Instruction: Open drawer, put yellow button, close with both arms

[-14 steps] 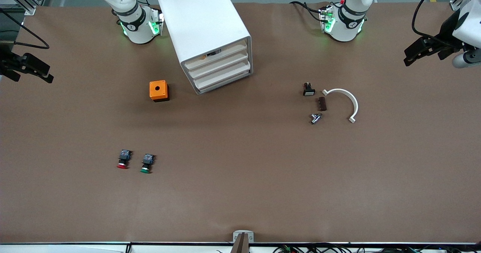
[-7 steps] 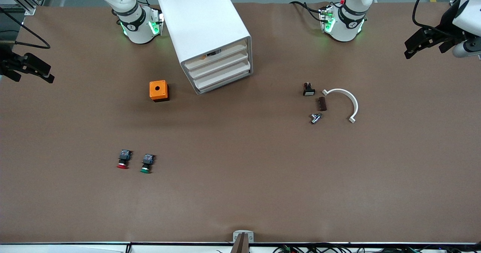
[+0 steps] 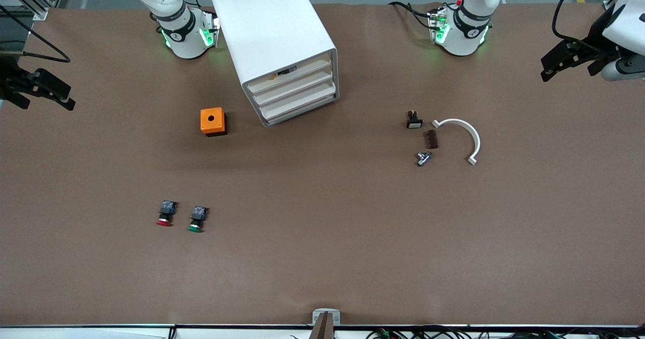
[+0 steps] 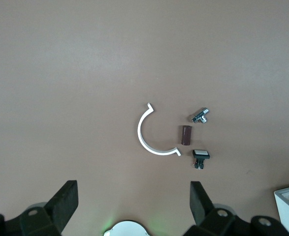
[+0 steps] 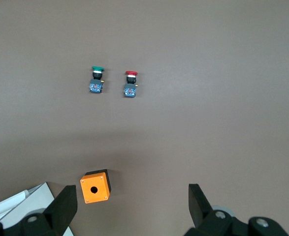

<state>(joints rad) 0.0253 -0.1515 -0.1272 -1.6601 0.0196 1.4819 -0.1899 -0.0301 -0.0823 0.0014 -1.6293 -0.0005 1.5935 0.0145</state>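
The white cabinet (image 3: 272,26) stands between the arm bases. Its top drawer (image 3: 292,76) sits pushed in, level with the two lower fronts. A small orange speck (image 3: 272,76) and a dark bit show in the gap above that drawer's front; I cannot tell what they are. The yellow button is the orange box with a hole beside the cabinet. My left gripper (image 3: 548,68) hangs open and empty high over the left arm's end of the table, also shown in the left wrist view (image 4: 133,199). My right gripper (image 3: 64,97) hangs open and empty over the right arm's end, also shown in the right wrist view (image 5: 132,201).
An orange box with a hole (image 3: 212,121) sits beside the cabinet. A red-capped button (image 3: 165,214) and a green-capped button (image 3: 197,218) lie nearer the camera. A white curved clip (image 3: 466,135), a brown block (image 3: 432,139), a metal fitting (image 3: 422,158) and a black switch (image 3: 413,120) lie toward the left arm's end.
Both grippers have drifted slightly, the left one toward the top of the front view. Nothing on the table has moved.
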